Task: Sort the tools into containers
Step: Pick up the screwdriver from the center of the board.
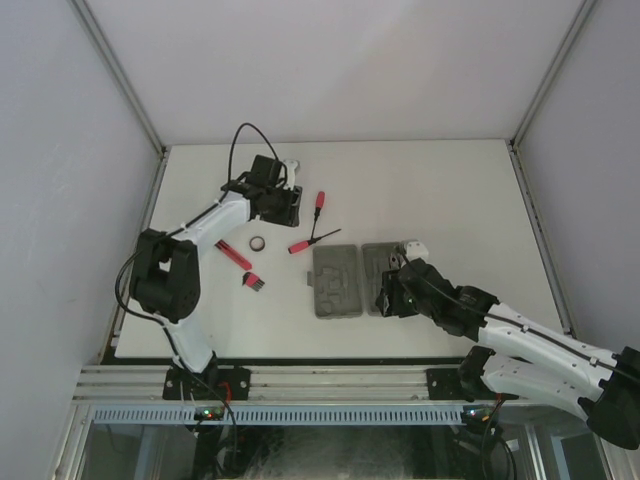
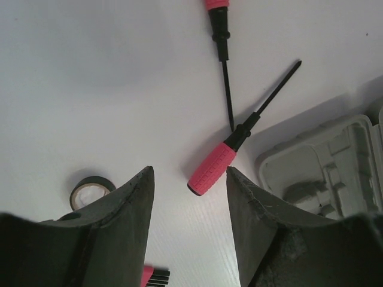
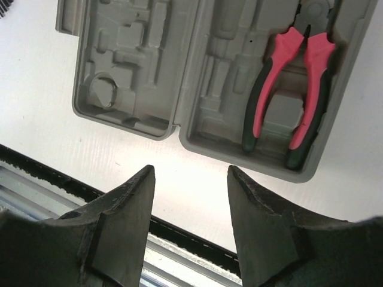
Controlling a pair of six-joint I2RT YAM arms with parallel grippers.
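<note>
Pliers (image 3: pixel 290 89) lie in the right tray (image 3: pixel 239 150), clear only from the right wrist. Left gripper (image 2: pixel 188 173) and right gripper (image 3: pixel 188 170) both gape empty; screwdrivers (image 2: pixel 212 167) touch at the left's one o'clock, ring (image 2: pixel 90 188) at eight.

We see a plain white tabletop (image 2: pixel 90 89). The moulded grey plastic trays (image 3: pixel 131 66) are one even matte grey. The red-and-black-handled pliers (image 3: pixel 310 89) show red inside and black along the outer edges. The thin black-shafted screwdrivers (image 2: pixel 212 169) have red, finely textured grips. The small dark ring (image 2: pixel 90 190) is pale inside.
</note>
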